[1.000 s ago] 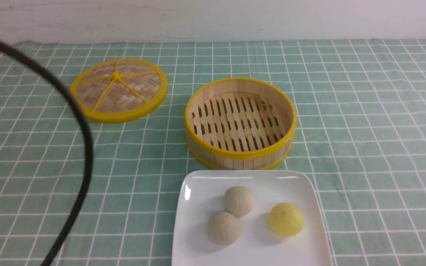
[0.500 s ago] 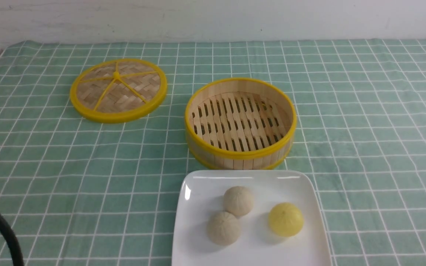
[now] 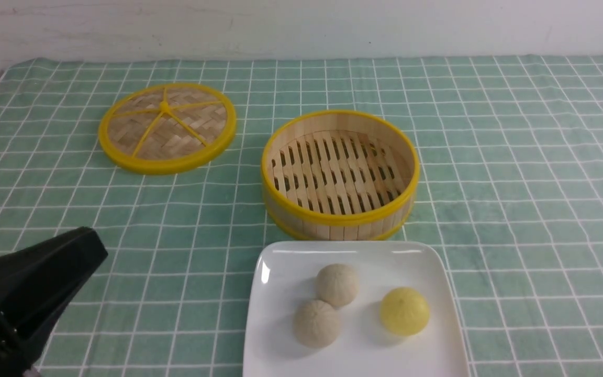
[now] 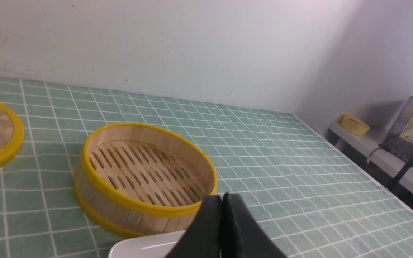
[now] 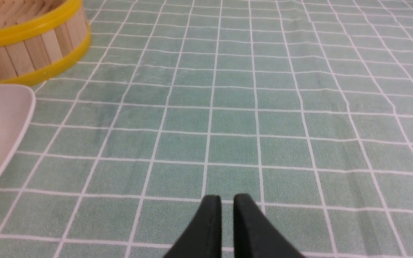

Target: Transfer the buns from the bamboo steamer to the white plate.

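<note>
Left claw, fingers pressed together and empty, sits at the counter's near left, nearer than the right claw, slightly parted and empty, to the three buns on the white plate, right of it; the bamboo steamer beyond holds none.

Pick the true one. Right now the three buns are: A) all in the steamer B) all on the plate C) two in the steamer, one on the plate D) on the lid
B: the two cream buns and the yellow bun sit on the plate, while the steamer shows only its bare slatted floor.
</note>
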Controlling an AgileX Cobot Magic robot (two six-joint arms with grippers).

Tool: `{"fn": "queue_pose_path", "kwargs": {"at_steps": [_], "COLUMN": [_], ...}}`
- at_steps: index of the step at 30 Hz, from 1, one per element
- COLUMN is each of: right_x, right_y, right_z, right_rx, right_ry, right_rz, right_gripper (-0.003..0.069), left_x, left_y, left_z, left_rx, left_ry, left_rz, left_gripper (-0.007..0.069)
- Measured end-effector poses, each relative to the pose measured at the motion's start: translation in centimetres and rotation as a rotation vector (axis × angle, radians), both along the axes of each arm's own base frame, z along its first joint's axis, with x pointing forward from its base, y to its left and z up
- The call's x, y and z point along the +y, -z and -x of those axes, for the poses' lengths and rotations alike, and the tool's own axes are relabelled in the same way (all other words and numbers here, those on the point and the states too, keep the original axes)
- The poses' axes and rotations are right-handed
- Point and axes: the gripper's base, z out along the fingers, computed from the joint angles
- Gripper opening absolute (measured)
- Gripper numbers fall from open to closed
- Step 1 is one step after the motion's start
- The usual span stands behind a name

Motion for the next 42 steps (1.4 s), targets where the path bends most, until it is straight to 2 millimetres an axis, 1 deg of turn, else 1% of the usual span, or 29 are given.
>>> {"fn": "queue_pose_path", "kwargs": {"at_steps": [14,18,21,24,26,28,29,31,34,37,38,42], "right_x": [0.0,0.0,0.0,0.0,0.0,0.0,0.0,0.0,0.0,0.0,0.0,0.0], "right_y": [0.0,0.0,0.0,0.0,0.0,0.0,0.0,0.0,0.0,0.0,0.0,0.0], "right_z": [0.0,0.0,0.0,0.0,0.0,0.0,0.0,0.0,0.0,0.0,0.0,0.0], "right_rx": [0.001,0.002,0.002,0.002,0.002,0.002,0.002,0.002,0.002,0.002,0.002,0.002], "right_ry": [0.001,0.001,0.001,0.001,0.001,0.001,0.001,0.001,0.001,0.001,0.001,0.001], "right_rz": [-0.003,-0.003,-0.003,-0.003,-0.003,-0.003,-0.003,-0.003,-0.003,-0.003,-0.004,-0.004], "right_gripper": [0.0095,0.0097,0.01,0.0104,0.0105,0.0108,0.0108,0.0113,0.0118,0.012,0.0122,0.0127], "left_x": [0.9,1.3,2.3,3.3,3.9,4.7,4.7,5.3,5.8,5.9,5.9,5.9], "left_y": [2.5,2.5,2.5,3.2,3.9,5.2,5.3,7.2,9.4,10.7,11.5,13.1], "left_z": [-0.2,-0.1,0.2,0.5,0.8,1.0,1.0,1.0,0.9,1.0,1.1,1.5], "left_rx": [0.207,0.194,0.161,0.116,0.096,0.097,0.096,0.128,0.18,0.202,0.206,0.194], "left_ry": [-0.095,-0.12,-0.205,-0.3,-0.374,-0.479,-0.478,-0.594,-0.677,-0.688,-0.687,-0.682], "left_rz": [-0.135,-0.141,-0.157,-0.217,-0.261,-0.299,-0.304,-0.306,-0.305,-0.309,-0.318,-0.326], "left_gripper": [0.0016,0.0019,0.0022,0.0024,0.0027,0.0031,0.0031,0.0033,0.0034,0.0036,0.0038,0.0041]}}
